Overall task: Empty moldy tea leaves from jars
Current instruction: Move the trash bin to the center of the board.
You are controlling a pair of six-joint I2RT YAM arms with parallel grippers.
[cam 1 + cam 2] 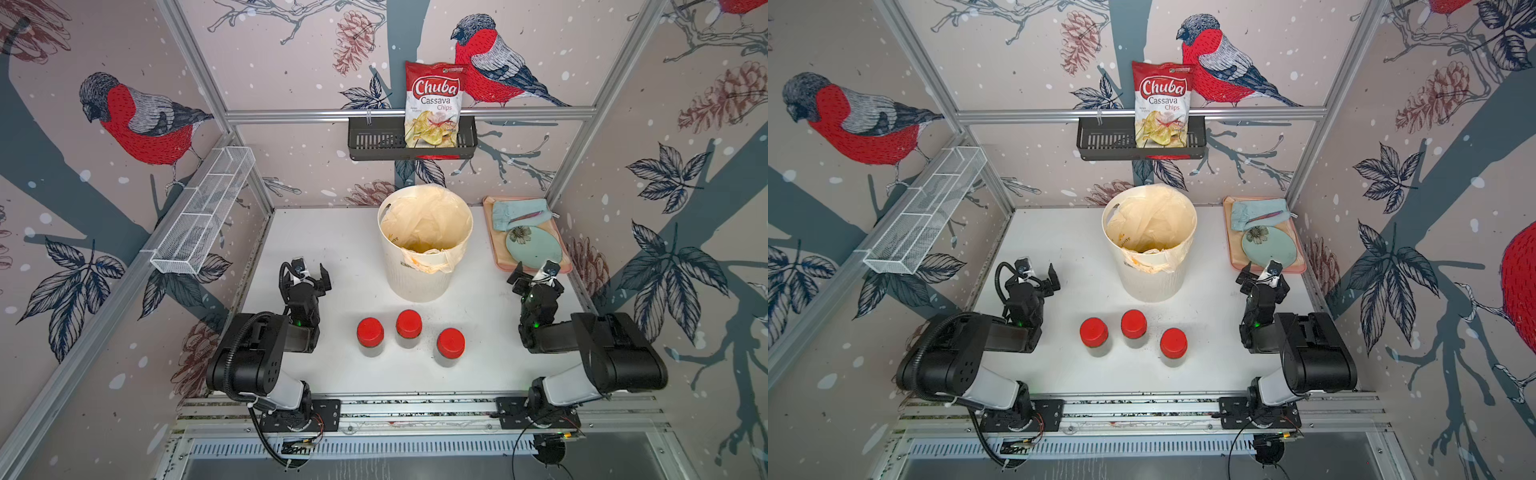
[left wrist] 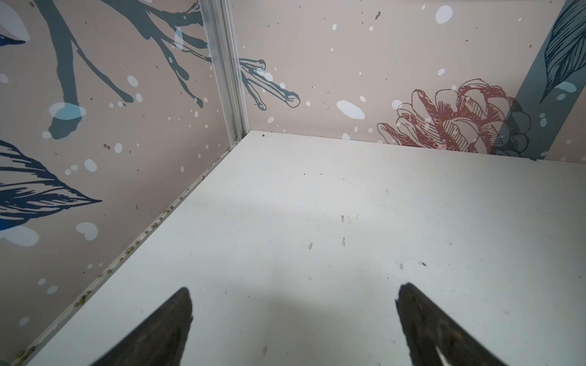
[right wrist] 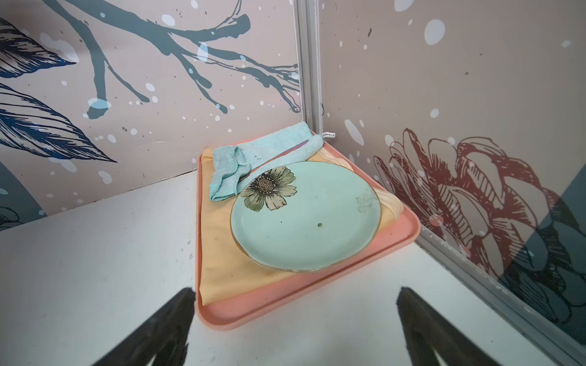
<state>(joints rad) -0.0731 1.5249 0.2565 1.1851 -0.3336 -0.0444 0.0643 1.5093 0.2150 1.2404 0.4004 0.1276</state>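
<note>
Both your left claw (image 1: pixel 311 274) and right claw (image 1: pixel 536 276) gape empty either side of the bin (image 1: pixel 419 282), so bring one down to pin one of the jars (image 1: pixel 450 347), standing capped with their tea leaves (image 1: pixel 370 351) on the counter (image 1: pixel 316 232) just in front of the bin, while the other unscrews its red lid (image 1: pixel 409 323).

White ribbed bin (image 1: pixel 419 278) with yellowish liner (image 1: pixel 428 208) stands at 12 o'clock on the tabletop (image 1: pixel 324 237). At 2 o'clock, a pink tray (image 3: pixel 285 304) carries a yellow cloth (image 3: pixel 222 263), a mint floral plate (image 3: pixel 304 221) and a blue towel (image 3: pixel 228 171). Above, a black wall basket (image 1: pixel 374 141) holds a Chuba cassava chips bag (image 1: pixel 434 104)
</note>
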